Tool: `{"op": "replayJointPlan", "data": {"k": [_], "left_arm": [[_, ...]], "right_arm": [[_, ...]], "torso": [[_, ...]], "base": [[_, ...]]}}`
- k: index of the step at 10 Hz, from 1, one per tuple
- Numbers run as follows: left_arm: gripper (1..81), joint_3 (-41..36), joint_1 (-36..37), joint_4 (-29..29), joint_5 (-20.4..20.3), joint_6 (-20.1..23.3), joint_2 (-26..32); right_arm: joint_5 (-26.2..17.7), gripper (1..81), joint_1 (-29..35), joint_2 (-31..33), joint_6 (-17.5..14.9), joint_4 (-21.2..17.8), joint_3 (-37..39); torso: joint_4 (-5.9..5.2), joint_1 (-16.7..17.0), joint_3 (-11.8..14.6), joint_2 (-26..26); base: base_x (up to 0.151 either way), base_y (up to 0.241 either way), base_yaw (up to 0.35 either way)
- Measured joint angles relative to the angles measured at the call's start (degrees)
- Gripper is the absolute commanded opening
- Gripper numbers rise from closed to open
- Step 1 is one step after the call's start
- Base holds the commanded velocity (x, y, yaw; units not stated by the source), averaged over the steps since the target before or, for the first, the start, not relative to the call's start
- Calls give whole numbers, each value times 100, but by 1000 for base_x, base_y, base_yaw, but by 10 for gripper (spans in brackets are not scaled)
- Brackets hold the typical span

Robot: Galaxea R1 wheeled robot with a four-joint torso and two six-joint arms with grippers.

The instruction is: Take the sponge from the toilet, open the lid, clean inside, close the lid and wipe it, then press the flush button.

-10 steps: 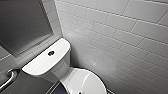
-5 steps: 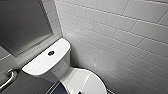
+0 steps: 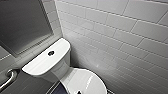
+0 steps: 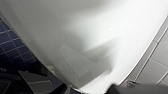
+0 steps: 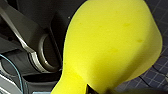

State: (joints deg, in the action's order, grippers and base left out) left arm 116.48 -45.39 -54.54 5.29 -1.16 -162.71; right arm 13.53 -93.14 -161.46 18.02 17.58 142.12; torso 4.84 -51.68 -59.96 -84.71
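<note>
The white toilet [image 3: 47, 60] stands against the wall, and the dark round flush button [image 3: 51, 53] sits in the middle of its tank top. Below the tank, the white oval lid [image 3: 85, 82] lies down over the bowl. In the left wrist view a glossy white curve of the lid [image 4: 100, 37] is very close, with my left gripper [image 4: 87, 90] open at its edge and holding nothing. My right gripper [image 5: 97, 90] is shut on the bright yellow sponge [image 5: 110, 42], which is pinched narrow at the grip and bulges wide beyond it.
A white tiled wall [image 3: 120, 37] runs along the right of the toilet. A dark panel [image 3: 22, 22] hangs on the wall behind the tank, and a metal grab bar [image 3: 7, 78] sits at the left. Dark blue floor tiles [image 4: 12, 47] lie beside the bowl.
</note>
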Motion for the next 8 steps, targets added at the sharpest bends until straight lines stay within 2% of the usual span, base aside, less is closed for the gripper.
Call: {"op": "replayJointPlan", "data": {"k": [8], "left_arm": [[811,-1808,-6,-83,-809,6,918]], "right_arm": [[-2,10,17,0,0,20,-99]], "torso": [[0,-2,4,0]], "base": [[0,0,0]]}}
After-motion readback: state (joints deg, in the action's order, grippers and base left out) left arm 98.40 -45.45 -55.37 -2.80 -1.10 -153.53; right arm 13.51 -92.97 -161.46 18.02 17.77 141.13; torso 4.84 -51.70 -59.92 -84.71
